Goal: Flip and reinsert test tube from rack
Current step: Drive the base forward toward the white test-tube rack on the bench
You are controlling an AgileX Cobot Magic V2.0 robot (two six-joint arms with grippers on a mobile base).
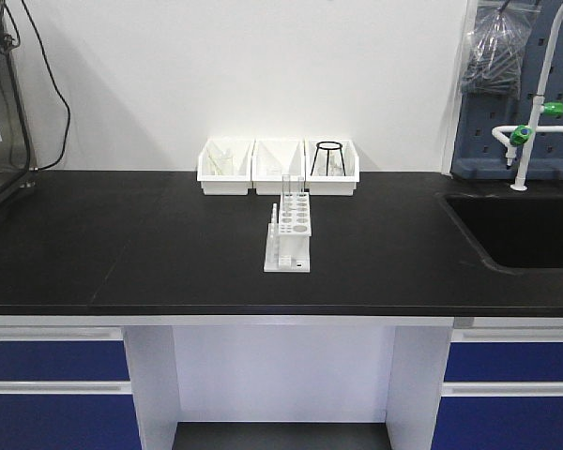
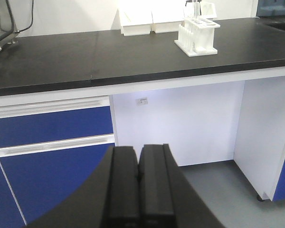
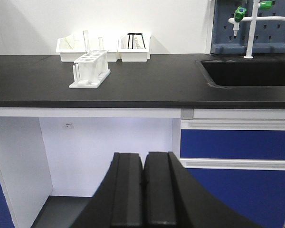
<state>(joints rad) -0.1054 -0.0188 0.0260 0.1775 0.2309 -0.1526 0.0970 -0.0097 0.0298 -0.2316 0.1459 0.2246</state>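
Observation:
The small white rack [image 1: 289, 234] stands on the black countertop near its middle, thin pegs along its left side. A clear test tube [image 1: 286, 191] stands upright in a hole at the rack's far end. From the left wrist the rack [image 2: 197, 35] shows far up on the bench; from the right wrist the rack [image 3: 90, 69] shows with the test tube [image 3: 85, 42] rising from it. My left gripper [image 2: 138, 154] and right gripper [image 3: 144, 159] both hang just above bench height, shut with nothing between the fingers. Neither gripper appears in the front view.
Three white bins [image 1: 278, 166] line the wall behind the rack; the right one holds a black wire stand [image 1: 328, 157]. A sink [image 1: 521, 229] with a white tap [image 1: 533, 103] sits at the right. Blue drawers [image 3: 237, 142] flank the open kneehole under the bench.

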